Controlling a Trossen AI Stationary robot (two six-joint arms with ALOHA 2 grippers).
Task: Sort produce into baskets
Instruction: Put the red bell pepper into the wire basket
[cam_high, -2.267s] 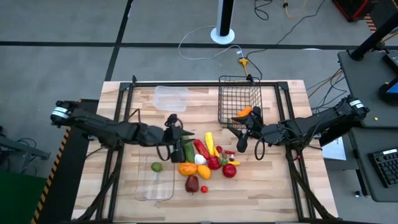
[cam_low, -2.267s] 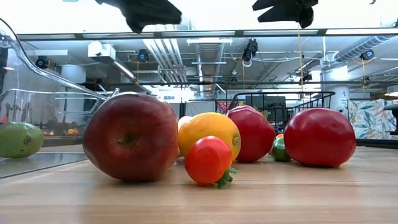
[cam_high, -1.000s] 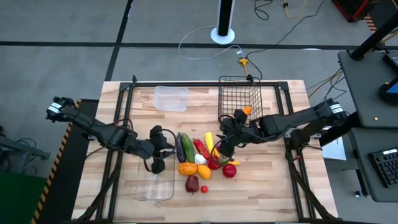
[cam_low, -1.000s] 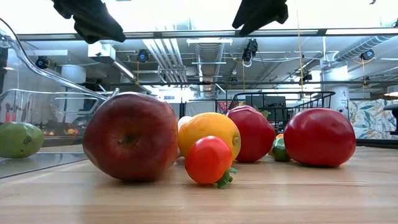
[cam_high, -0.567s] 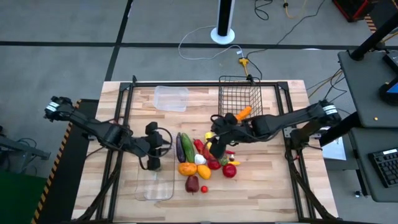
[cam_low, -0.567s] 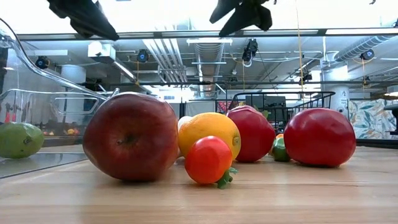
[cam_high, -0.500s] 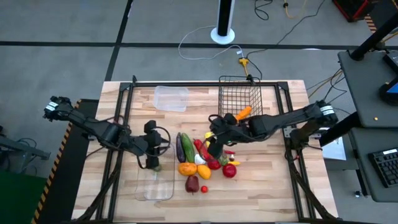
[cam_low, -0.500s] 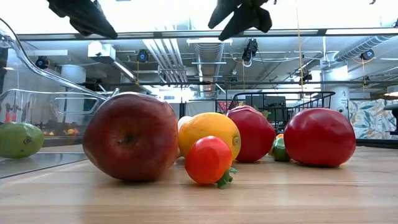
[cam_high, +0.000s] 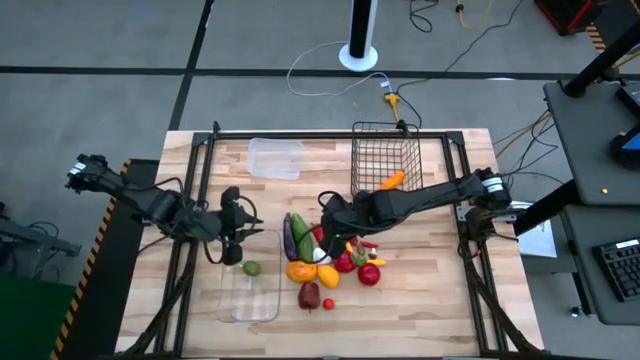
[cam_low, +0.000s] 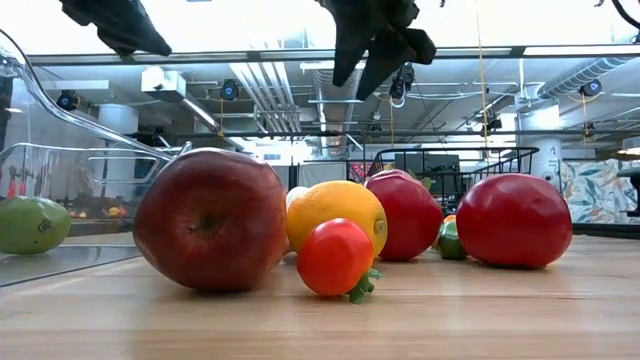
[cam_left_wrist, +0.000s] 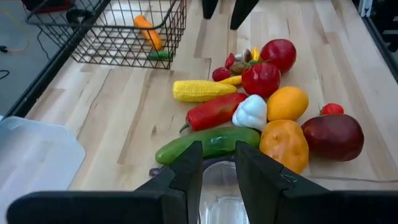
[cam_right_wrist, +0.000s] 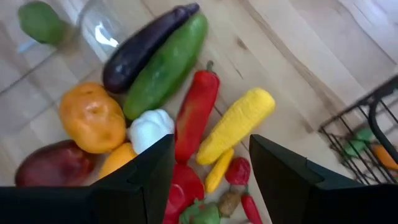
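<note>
Directions use a clock dial laid on the table, centred on the produce pile, with 12 at the far edge.

1. Left tool: located at 9 o'clock from the pile, above the far end of the tray. Fingers stand slightly apart. Nothing is between them.
2. Right tool: located above the far side of the pile, over the pepper and corn. Fingers stand wide apart and point down. Nothing is held.
3. Tray: lies at 8 o'clock, just beside the pile. It contains one lime, near the far end.
4. Basket: stands at 1 o'clock, near the far edge. It contains a carrot and a small green item that cannot be identified.
5. Tub: lies at 11 o'clock.
6. Pile, on the bare table:
   - eggplant and cucumber, side by side and touching, on the 9 o'clock side;
   - garlic, at the centre;
   - orange and apple, toward 6 o'clock;
   - tomato, at 4 o'clock;
   - cherry tomato, just beside the apple.
</note>
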